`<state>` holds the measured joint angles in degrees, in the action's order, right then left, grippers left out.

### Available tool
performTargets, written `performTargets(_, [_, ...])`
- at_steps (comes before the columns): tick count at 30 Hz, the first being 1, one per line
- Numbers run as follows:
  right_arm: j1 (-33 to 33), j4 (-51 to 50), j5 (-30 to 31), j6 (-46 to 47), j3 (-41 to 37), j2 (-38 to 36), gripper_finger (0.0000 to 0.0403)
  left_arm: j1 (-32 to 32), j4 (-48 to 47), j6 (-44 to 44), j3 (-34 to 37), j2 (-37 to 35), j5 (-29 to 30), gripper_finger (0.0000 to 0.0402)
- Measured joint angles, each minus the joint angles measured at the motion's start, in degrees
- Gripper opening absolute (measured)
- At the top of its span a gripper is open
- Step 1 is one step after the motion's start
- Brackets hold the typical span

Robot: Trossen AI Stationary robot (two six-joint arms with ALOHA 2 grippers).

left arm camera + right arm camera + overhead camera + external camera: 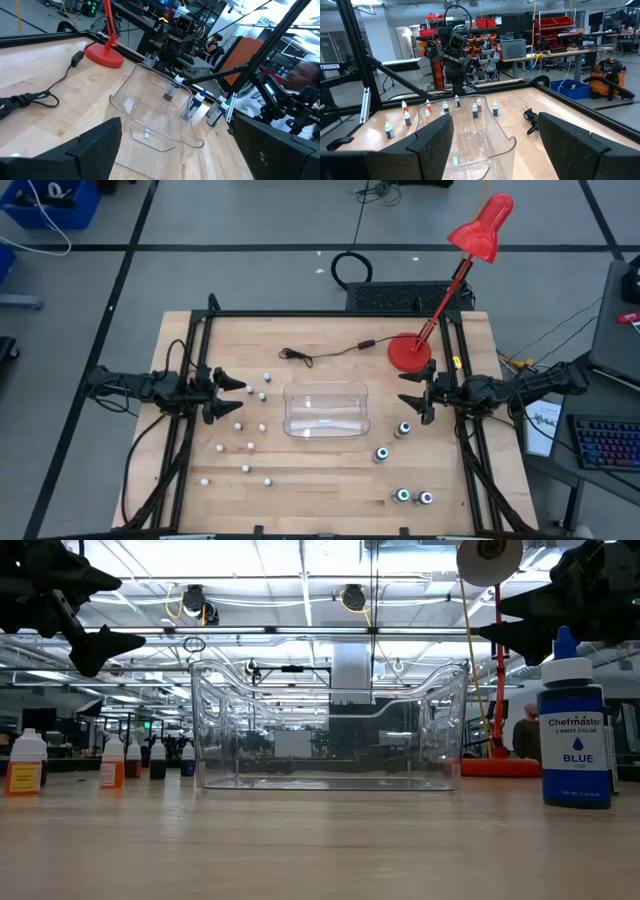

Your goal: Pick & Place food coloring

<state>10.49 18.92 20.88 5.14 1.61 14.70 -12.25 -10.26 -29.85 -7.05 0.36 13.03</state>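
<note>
High view: left claw and right claw gape, empty.

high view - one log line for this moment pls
left gripper: open, empty, table's left | right gripper: open, empty, table's right | tub: empty, centre | bottles: all on table

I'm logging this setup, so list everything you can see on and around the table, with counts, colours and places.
small bottles: about ten, white caps, scattered on the table's left side, upright.
larger bottles: four, dark with pale caps, right side; two near the tub, two near the front edge; one label reads blue.
clear plastic tub: one, transparent, table centre, nothing inside.
desk lamp: one, red, back right.
black cable: one, back centre, leading to the lamp.
table: one, light wood.
keyboard: one, dark, off the table to the right.
left gripper: fingers open, above the small bottles, holding nothing.
right gripper: fingers open, by the lamp base, holding nothing.
</note>
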Motion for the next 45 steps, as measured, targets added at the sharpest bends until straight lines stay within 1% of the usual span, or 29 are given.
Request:
performTargets(35, [0.0,0.01,-0.01,0.04,0.0,0.0,0.0279,0.0,0.02,0.0,0.0,0.0,0.01,0.0379])
performTargets(39, [0.0,0.02,-0.02,1.85,0.01,-0.01,0.0279,0.0,0.0,0.0,0.02,0.02,0.0,0.0379])
performTargets(45, [0.01,1.04,-0.98,7.56,0.01,-0.04,0.0279,0.0,0.0,0.0,0.0,0.01,0.0,0.0379])
